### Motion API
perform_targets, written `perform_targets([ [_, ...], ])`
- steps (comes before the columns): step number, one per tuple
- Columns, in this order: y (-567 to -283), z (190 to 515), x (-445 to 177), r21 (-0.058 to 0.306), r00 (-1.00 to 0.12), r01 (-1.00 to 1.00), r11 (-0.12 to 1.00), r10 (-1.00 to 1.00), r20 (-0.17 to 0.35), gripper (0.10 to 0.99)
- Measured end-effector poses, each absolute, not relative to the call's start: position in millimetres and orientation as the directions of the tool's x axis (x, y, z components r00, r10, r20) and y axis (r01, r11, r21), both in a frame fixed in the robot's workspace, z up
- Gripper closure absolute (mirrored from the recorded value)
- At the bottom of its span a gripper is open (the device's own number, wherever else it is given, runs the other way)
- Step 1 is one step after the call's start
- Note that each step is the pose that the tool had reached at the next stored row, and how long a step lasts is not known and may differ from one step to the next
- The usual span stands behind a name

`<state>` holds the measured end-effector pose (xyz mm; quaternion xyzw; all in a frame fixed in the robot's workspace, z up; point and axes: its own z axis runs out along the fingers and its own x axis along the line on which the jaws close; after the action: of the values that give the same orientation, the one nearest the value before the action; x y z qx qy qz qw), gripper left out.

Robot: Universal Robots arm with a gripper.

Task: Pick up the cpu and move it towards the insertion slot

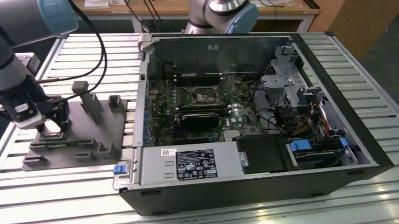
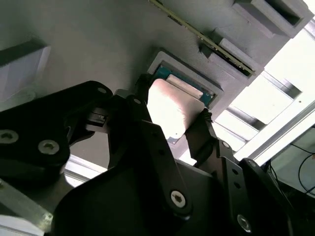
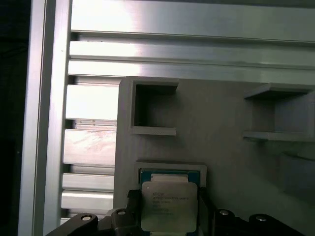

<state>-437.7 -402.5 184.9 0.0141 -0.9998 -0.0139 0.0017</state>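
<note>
Looking at the exterior view's left, we see the gripper (image 1: 52, 127) lowered onto the near corner of the grey plastic fixture block (image 1: 93, 144), which lies on the slatted aluminium table (image 1: 93, 51). In both wrist views the cpu (image 3: 169, 206) sits between the two dark fingers (image 2: 197, 135), its silvery top facing the cameras. The jaws stand wide, pressed against two opposite edges of the chip, so we read the tool as clamped on it. Just behind the chip we see the fixture's square recess (image 3: 170, 171) with a greenish inner edge. We cannot tell whether the chip rests in that recess or is raised just clear of it. The insertion slot (image 1: 204, 96) is well apart from the gripper, toward the middle of the exterior frame. It is a square socket with a metal frame on the motherboard (image 1: 187, 121) inside the open computer case (image 1: 367, 154).
</note>
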Motion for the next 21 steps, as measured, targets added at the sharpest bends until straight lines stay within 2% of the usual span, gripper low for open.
perform_targets([
  [21,-402,200,-438,0.030,-1.000,-0.028,0.999,-0.028,0.003,0.541],
])
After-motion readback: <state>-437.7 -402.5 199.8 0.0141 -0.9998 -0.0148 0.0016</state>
